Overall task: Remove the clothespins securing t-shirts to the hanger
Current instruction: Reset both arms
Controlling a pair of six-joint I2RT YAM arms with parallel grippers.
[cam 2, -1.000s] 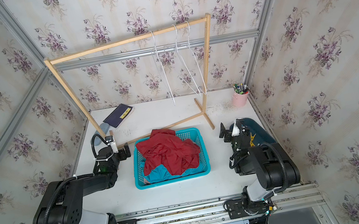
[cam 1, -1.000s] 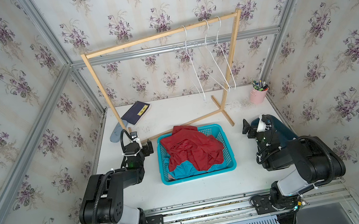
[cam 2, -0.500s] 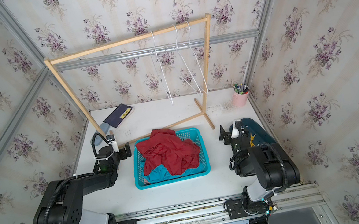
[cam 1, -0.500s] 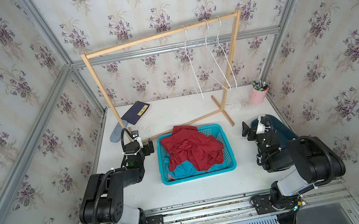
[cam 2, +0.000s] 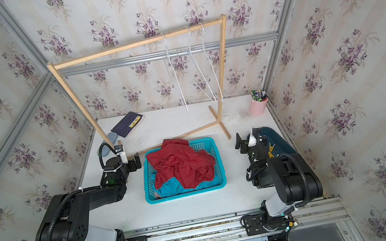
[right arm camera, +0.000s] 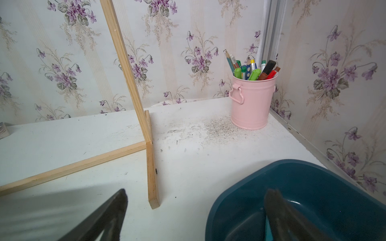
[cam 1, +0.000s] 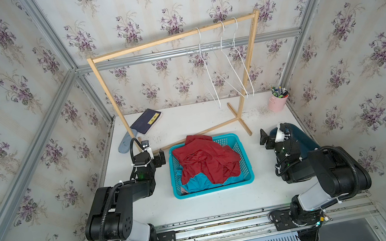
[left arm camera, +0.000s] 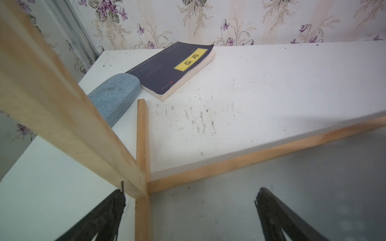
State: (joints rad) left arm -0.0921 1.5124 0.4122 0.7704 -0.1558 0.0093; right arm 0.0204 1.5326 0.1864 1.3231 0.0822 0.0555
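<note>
Three bare white wire hangers [cam 1: 207, 71] [cam 2: 175, 76] hang on the wooden rack's rail. The t-shirts lie heaped in a turquoise basket [cam 1: 246, 170] [cam 2: 219, 175]: a dark red one [cam 1: 206, 160] [cam 2: 180, 163] on top, a turquoise one [cam 1: 197, 182] [cam 2: 171, 188] under it. Yellow clothespins [cam 2: 271, 149] lie in a dark teal tub [cam 2: 282, 138] [right arm camera: 313, 187] behind the right arm. My left gripper [cam 1: 159, 158] [cam 2: 136, 162] [left arm camera: 190, 192] stands open and empty left of the basket, over the rack's foot. My right gripper [cam 1: 265, 139] [cam 2: 239, 143] [right arm camera: 196, 191] is open and empty at the tub's rim.
The wooden rack [cam 1: 173, 38] [cam 2: 136, 44] has foot bars [left arm camera: 142, 146] [right arm camera: 151, 167] lying on the white table. A dark book [cam 1: 147, 121] [left arm camera: 173, 68] and a blue-grey case [cam 1: 124, 143] [left arm camera: 114, 96] lie back left. A pink pot of pens [cam 1: 277, 101] [right arm camera: 252, 102] stands back right.
The right gripper has hardly moved. The left arm has not moved.
</note>
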